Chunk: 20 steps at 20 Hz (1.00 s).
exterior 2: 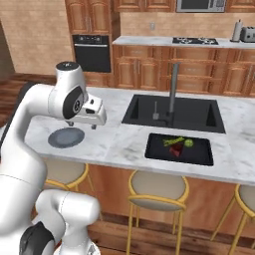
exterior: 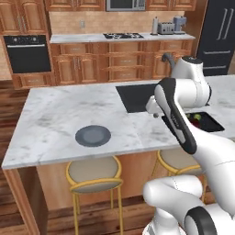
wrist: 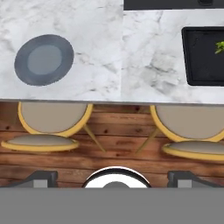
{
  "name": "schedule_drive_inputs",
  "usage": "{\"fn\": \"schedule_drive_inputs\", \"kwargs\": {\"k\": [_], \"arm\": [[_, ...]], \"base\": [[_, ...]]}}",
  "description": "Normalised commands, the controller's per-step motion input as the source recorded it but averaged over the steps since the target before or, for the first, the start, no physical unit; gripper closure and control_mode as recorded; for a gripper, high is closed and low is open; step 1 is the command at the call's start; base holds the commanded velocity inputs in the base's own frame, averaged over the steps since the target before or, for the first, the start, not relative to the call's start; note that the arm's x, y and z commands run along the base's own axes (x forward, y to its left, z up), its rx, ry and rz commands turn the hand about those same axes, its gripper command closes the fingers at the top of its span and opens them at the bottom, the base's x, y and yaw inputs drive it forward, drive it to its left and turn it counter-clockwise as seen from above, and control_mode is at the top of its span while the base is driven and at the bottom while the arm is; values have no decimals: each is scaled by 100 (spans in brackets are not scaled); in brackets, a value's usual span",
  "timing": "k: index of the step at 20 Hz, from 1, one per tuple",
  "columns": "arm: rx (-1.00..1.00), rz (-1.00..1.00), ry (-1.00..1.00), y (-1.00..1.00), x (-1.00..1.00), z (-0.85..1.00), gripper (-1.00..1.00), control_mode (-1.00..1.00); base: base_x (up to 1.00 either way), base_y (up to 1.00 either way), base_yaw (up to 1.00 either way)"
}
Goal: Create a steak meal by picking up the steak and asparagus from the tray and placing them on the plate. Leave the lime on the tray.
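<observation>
Steak, a small dark red-brown irregular lump, is seen lying in the flat black rectangular tray, well apart from the hand. The two-finger gripper is spread fully wide, its two dark finger tips standing far apart at the bottom of the hand view, and nothing is held or touched between them. It is poised high above the front edge of the white veined marble counter, looking straight down on two round stools with yellow metal rims and beige seats and on the brown plank floor. In the right base view the gripper is seen at the end of the white arm, above the round flat dark grey plate with its lighter grey centre. The plate lies bare on the marble, to one side of the tray. Beside the steak in the tray, a thin green asparagus stalk and a small round yellow-green lime are seen close together. Behind the tray, a black sink basin with a dark upright tap is sunk into the counter.
</observation>
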Motion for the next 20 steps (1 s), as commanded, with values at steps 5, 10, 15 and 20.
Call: {"fn": "schedule_drive_inputs", "kwargs": {"k": [5, 10, 15, 20], "arm": [[0, 0, 0, 0, 0, 0, -100, 100], [0, 0, 0, 0, 0, 0, -100, 100], [0, 0, 0, 0, 0, 0, -100, 100], [0, 0, 0, 0, 0, 0, -100, 100]], "base": [[28, 21, 0], [46, -10, 0], [53, -24, 0], [55, -31, 0]]}}
